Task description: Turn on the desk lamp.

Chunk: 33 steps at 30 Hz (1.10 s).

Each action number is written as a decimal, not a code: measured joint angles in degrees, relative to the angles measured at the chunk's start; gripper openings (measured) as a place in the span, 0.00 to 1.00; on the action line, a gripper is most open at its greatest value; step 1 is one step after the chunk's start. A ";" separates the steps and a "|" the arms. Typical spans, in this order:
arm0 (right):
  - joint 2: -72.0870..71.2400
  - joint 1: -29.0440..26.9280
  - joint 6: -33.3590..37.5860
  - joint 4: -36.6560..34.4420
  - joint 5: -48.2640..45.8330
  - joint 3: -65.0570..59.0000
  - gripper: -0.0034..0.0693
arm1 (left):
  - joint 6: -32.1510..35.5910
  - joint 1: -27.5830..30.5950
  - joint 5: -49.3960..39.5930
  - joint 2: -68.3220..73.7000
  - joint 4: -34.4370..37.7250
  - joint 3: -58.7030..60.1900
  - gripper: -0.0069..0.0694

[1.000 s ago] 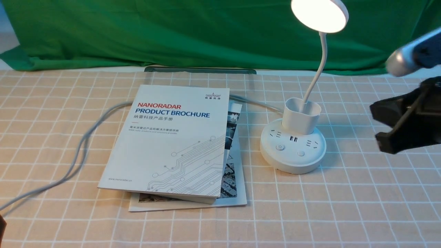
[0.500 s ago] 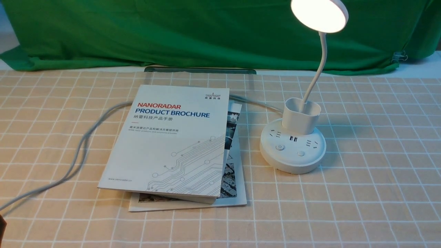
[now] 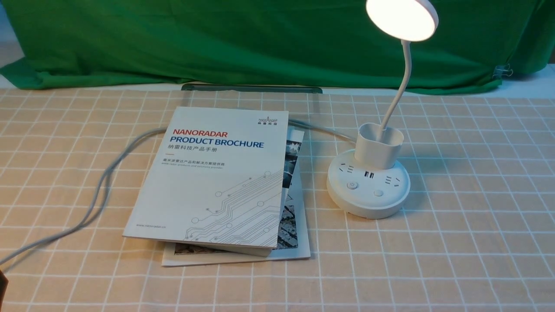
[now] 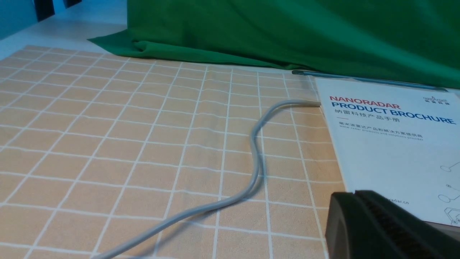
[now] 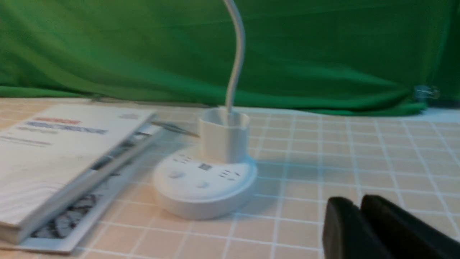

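Observation:
The white desk lamp (image 3: pixel 368 182) stands right of the table's middle, with a round base, two buttons, sockets, a cup holder and a thin neck. Its disc head (image 3: pixel 402 18) glows bright. In the right wrist view the lamp (image 5: pixel 205 180) is blurred, its head out of frame. My right gripper (image 5: pixel 359 205) is part open and empty, above the cloth to the lamp's right. My left gripper (image 4: pixel 354 194) is shut and empty, near the brochure's corner. Neither gripper shows in the front view.
A Nanoradar product brochure (image 3: pixel 217 173) lies on a second booklet (image 3: pixel 295 234) left of the lamp. A grey cable (image 3: pixel 104 182) loops across the checked cloth (image 3: pixel 455 242) from under the brochure. Green fabric (image 3: pixel 217 39) hangs at the back.
My right arm, seen at the right edge of the front view one second ago, has pulled out of that view. The lamp head stays lit and nothing else moved.

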<state>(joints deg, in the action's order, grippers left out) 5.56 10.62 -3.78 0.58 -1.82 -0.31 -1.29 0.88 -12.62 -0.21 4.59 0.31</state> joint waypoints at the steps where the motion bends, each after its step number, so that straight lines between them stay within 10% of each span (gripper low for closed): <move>1: -0.94 -1.29 -0.93 1.27 -0.92 -0.15 0.22 | 0.00 0.00 0.00 0.00 0.00 0.00 0.12; 9: -5.38 -11.71 -3.00 4.78 -4.14 -0.31 0.25 | 0.00 0.00 0.00 0.00 0.00 0.00 0.12; 33: -5.40 -11.85 -3.85 4.89 -10.85 -0.31 0.32 | 0.00 0.00 -0.02 0.00 0.00 0.00 0.12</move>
<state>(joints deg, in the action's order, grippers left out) 0.16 -1.23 -7.63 5.47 -12.67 -0.62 -1.29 0.88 -12.64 -0.21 4.59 0.31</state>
